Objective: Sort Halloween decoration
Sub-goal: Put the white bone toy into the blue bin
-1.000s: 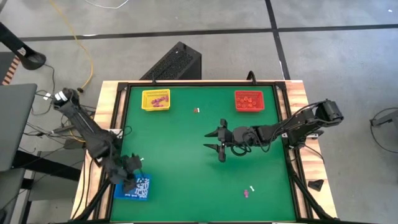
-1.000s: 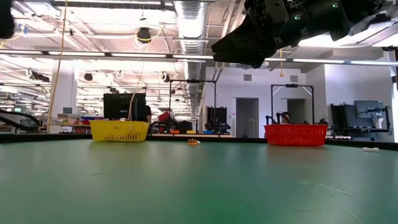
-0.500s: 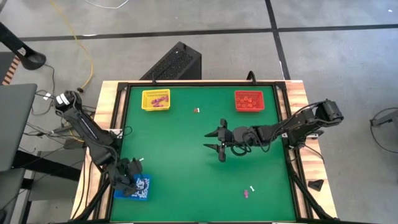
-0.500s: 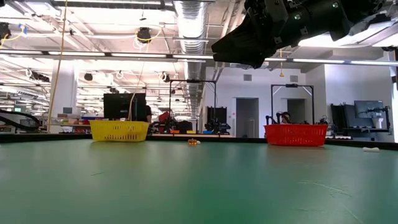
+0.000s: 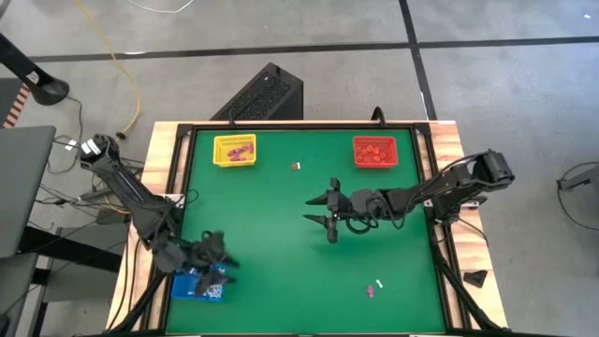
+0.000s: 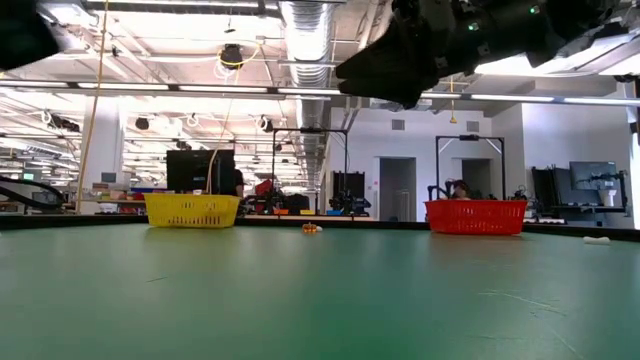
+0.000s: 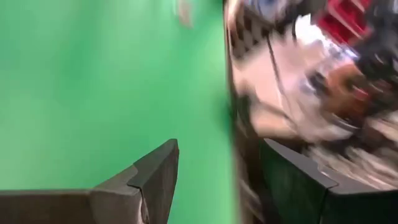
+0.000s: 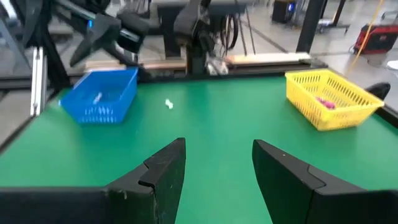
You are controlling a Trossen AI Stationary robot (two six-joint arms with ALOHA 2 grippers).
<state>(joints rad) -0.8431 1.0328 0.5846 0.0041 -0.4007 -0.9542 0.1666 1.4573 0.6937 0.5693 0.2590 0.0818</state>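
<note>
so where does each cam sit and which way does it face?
High: overhead, straight down on the green table; both arms show.
Low: table height, level across; right arm overhead.
Left wrist: on the left arm above the table edge; open left gripper.
Right wrist: mid-table, facing the square blue plastic tray; open right gripper.
Shared: square yellow plastic tray in low, right wrist.

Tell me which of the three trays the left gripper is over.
The blue tray, at the table's near left corner. The left gripper hangs over its edge, fingers open; the yellow tray and red tray sit along the far side.
</note>
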